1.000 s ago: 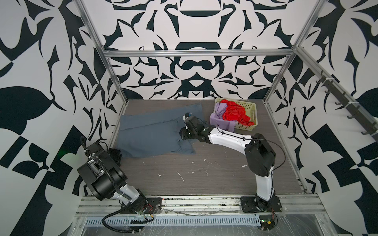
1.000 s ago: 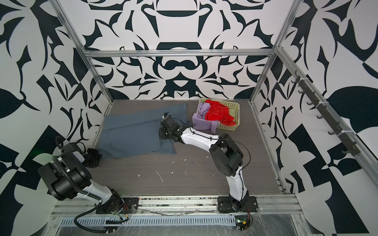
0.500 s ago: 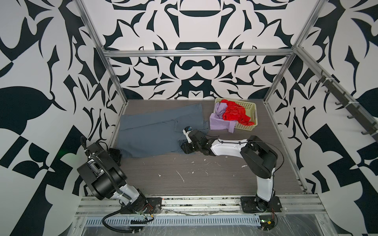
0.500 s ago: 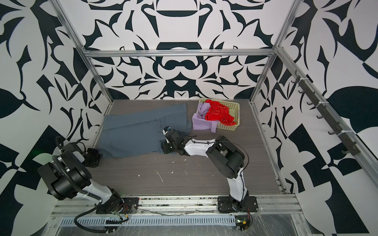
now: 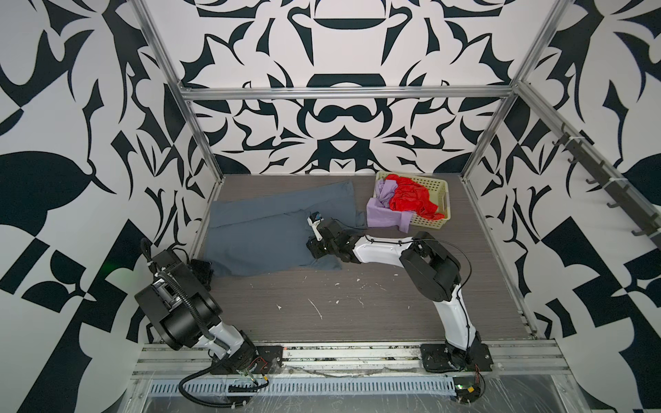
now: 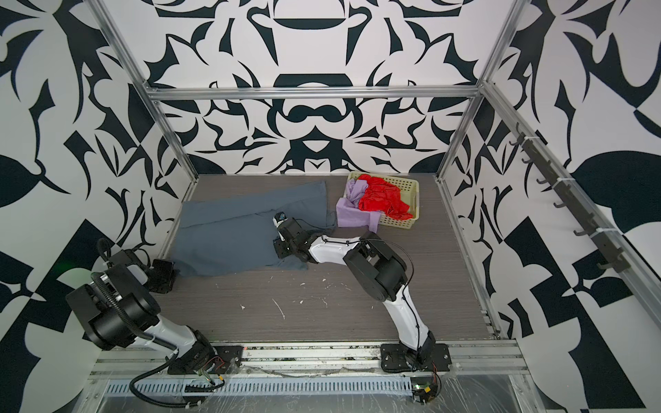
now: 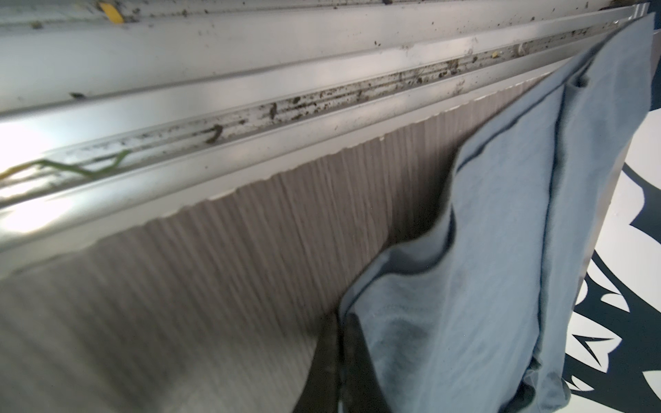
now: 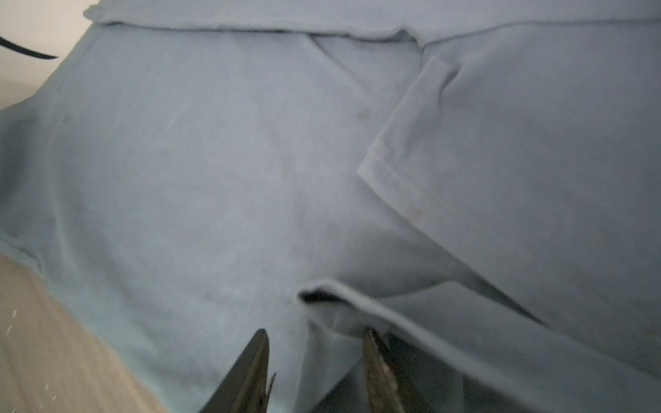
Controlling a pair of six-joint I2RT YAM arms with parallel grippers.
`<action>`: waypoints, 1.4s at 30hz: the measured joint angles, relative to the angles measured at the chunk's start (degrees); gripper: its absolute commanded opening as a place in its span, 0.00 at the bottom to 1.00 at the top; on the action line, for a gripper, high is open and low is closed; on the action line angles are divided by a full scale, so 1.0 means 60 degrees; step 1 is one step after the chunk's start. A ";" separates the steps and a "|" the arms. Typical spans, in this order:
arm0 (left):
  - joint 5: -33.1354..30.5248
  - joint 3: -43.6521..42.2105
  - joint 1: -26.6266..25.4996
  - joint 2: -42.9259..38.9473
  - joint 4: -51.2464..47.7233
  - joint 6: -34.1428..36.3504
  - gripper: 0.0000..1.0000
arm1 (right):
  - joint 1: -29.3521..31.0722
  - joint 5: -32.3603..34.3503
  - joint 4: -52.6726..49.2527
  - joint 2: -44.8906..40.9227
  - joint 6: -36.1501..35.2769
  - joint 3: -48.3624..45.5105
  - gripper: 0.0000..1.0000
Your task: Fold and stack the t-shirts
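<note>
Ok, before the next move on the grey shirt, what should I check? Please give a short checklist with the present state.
1. The left gripper is shut on the near corner of the blue-grey t-shirt: ok.
2. The right gripper has its jaws apart, low over a raised fold: ok.
3. Shirt lies flat: not ok, a sleeve is folded over it.
4. The red t-shirt is inside the basket: ok.
5. The lilac t-shirt is inside the basket: not ok, it hangs over the rim onto the table.
6. Lilac apart from blue-grey: cannot tell.
</note>
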 measured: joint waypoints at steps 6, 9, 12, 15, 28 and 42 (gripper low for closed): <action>0.0000 0.0000 0.0000 0.0000 0.0000 0.0018 0.00 | 0.0000 0.0368 -0.0568 0.0532 -0.0051 0.0729 0.46; 0.0000 0.0000 0.0000 0.0000 0.0000 0.0018 0.00 | 0.0000 0.0459 -0.0892 0.0696 -0.0066 0.0947 0.44; 0.0004 0.0000 0.0000 0.0000 0.0000 0.0018 0.00 | 0.0000 0.0572 -0.1213 0.0783 -0.0080 0.1188 0.36; 0.0004 0.0000 0.0000 0.0000 0.0000 0.0018 0.00 | 0.0000 0.0648 -0.1373 0.0761 -0.0051 0.1246 0.35; 0.0036 0.0000 0.0000 0.0004 0.0007 0.0018 0.00 | -0.0630 -0.0911 -0.1191 -0.1231 0.0841 0.0262 0.38; 0.0069 0.0000 0.0000 0.0011 0.0018 0.0018 0.00 | -0.0809 -0.1410 -0.0852 -0.0353 0.1413 0.0113 0.42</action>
